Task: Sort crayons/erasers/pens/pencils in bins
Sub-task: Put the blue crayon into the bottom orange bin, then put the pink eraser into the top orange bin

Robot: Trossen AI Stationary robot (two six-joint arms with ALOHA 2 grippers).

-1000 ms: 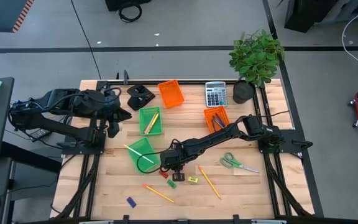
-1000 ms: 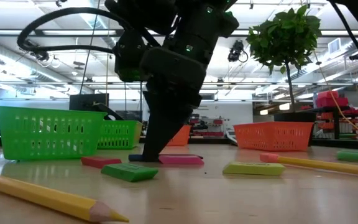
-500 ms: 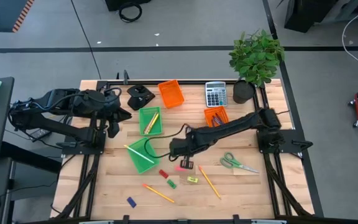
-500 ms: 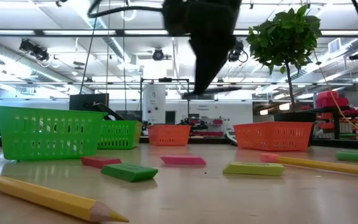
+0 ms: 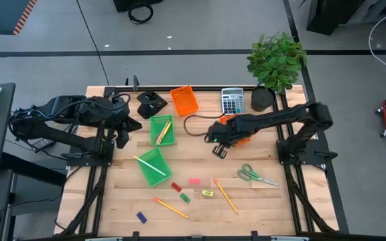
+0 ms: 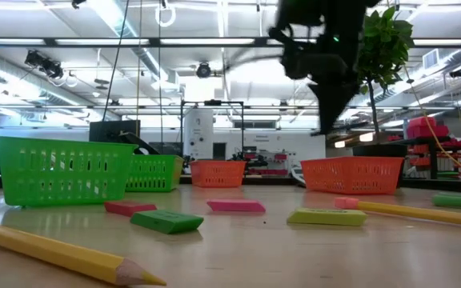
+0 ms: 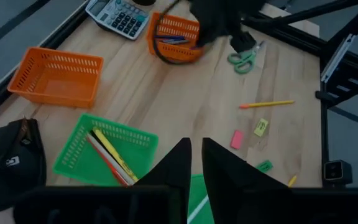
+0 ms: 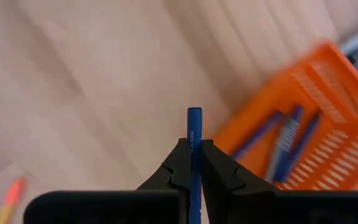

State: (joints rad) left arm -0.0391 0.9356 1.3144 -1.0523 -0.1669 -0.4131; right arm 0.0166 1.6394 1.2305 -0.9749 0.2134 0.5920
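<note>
One second has made a big difference. From above, the right gripper was down among the erasers near the front edge and has now swung back to the orange bin by the right edge. The left gripper hangs parked by the left edge, nothing in it.

Low view: the right arm shows up high over the orange bin. The pink eraser, green eraser and yellow eraser lie flat on the wood, so those are still to sort.

Left wrist: its fingers sit nearly closed on nothing, above the green bin holding pencils.

Right wrist: the jaws are clamped on a blue pen, with the orange bin just ahead and already holding pens. It's blurry, but I'd say the drop comes next.

Table is pale wood planks. Beyond it there's grey floor, a potted plant at the back right corner, and a workshop with strip lights.
</note>
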